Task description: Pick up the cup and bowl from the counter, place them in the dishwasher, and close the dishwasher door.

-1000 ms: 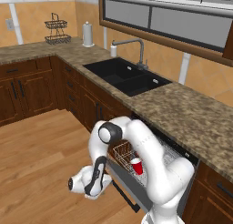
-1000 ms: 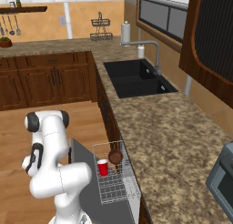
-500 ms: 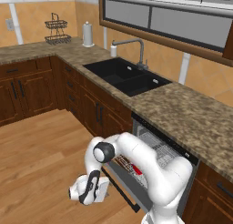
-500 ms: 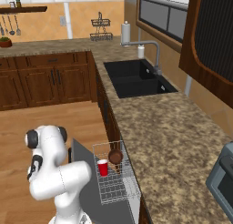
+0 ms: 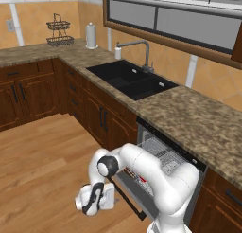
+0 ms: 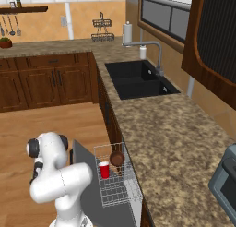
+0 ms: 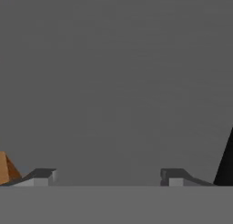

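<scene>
Where the white wire rack (image 6: 117, 180) is drawn out over the lowered dishwasher door (image 6: 87, 168), the cup (image 6: 104, 169) and the bowl (image 6: 117, 158) both sit inside it, near the rack's far end, toward the sink. Cup: red, tapered, upright, white rim uppermost. Bowl: dark reddish-brown, round, tipped on edge just beside the cup, toward the counter (image 6: 156, 143); whether the two touch cannot be told.

Dishwasher (image 5: 165, 156): set under the counter's front edge, dark interior, door partly open and sloping outward, black bar handle (image 5: 124, 198) along its free edge.

Gripper (image 5: 93, 200): low beside the door's handle edge, above the wooden floor (image 5: 38, 165). Hand view: fingers (image 7: 43, 175) set wide apart, nothing between them, facing a flat grey surface at close range.

Surroundings: black double sink (image 5: 131, 79) with faucet (image 5: 142, 52) further along the counter; paper towel roll (image 5: 91, 35) and wire basket stand (image 5: 59, 32) near the counter's corner; grey toaster oven (image 6: 226, 182) at the counter's near right end.

View differences: the right base view shows cup and bowl plainly; in the left base view the arm's white links (image 5: 156, 173) cross in front of the rack, leaving bare wire and a trace of red.
</scene>
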Motion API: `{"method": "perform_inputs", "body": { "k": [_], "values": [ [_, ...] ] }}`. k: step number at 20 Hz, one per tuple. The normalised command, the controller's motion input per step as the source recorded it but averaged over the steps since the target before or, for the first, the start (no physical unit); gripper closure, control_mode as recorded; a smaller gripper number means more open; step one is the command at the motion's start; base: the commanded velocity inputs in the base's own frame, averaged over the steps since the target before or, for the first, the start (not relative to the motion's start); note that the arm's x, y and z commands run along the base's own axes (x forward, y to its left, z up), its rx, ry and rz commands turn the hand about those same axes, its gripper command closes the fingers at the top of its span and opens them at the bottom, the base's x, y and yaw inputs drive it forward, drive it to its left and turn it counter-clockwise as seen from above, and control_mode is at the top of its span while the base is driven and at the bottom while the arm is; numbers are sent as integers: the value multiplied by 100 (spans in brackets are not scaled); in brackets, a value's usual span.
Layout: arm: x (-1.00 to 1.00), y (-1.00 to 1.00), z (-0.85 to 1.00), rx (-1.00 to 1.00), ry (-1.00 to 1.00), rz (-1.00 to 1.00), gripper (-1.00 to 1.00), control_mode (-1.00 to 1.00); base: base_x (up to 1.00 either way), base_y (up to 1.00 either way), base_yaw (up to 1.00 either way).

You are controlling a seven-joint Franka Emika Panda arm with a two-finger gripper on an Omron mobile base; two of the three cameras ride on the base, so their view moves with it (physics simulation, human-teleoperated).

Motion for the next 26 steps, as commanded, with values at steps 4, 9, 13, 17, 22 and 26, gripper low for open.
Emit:
{"method": "perform_inputs", "body": {
  "k": [4, 9, 13, 17, 22, 26],
  "values": [
    [1, -99, 39, -3, 0, 0, -100, -100, 0, 0, 0],
    [13, -100, 40, -5, 0, -1, -100, -100, 0, 0, 0],
    [19, -100, 35, -2, 0, -1, -100, -100, 0, 0, 0],
    [32, -100, 16, 0, 1, 0, -100, -100, 0, 0, 0],
    [50, -100, 2, 0, 2, -1, -100, -100, 0, 0, 0],
    [79, -100, 0, 0, 4, -3, -100, -100, 0, 0, 0]
  ]
}}
